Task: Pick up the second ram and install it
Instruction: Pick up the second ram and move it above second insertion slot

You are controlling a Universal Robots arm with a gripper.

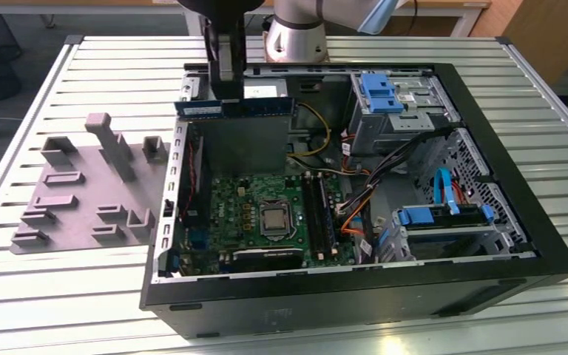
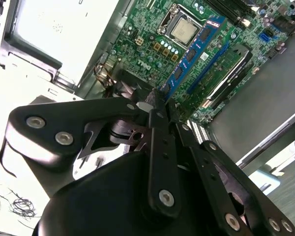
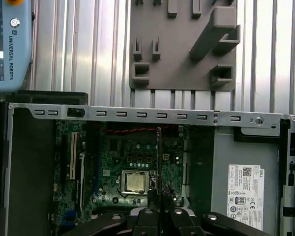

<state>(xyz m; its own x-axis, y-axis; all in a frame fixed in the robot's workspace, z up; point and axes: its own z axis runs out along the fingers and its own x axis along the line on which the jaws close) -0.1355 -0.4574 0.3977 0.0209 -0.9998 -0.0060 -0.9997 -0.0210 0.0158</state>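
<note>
The gripper (image 1: 227, 95) is clamped on the ram (image 1: 264, 107) and holds it level and on edge in the air above the open case (image 1: 363, 292), over the case's 11 o'clock corner in the exterior view, well clear of the motherboard (image 1: 249, 203) below. The fingers cover the ram's middle there, so only its two blue ends stick out. The arm (image 1: 299, 33) is cut off at that view's 12 o'clock edge. On the motherboard the socket (image 1: 274, 222) sits near the centre, with the black slots (image 1: 316, 214) just beside it at 3 o'clock; whether any slot is filled is hard to tell from here. A grey holder plate (image 1: 77, 192) lies on the slatted table (image 1: 67, 296) at the case's 9 o'clock. In the second wrist view the fingers (image 2: 157, 137) pinch the middle of the ram (image 2: 196, 46), whose dark chips run out over the motherboard (image 2: 142, 44) past the socket (image 2: 183, 30); the gripper (image 2: 163, 102) body hides much of the scene behind it. In the first wrist view the ram (image 3: 159, 157) is seen edge-on as a thin dark line rising from the gripper (image 3: 160, 199), its chips out of sight, and the holder plate (image 3: 182, 44) is cut off at the frame's edge.
</note>
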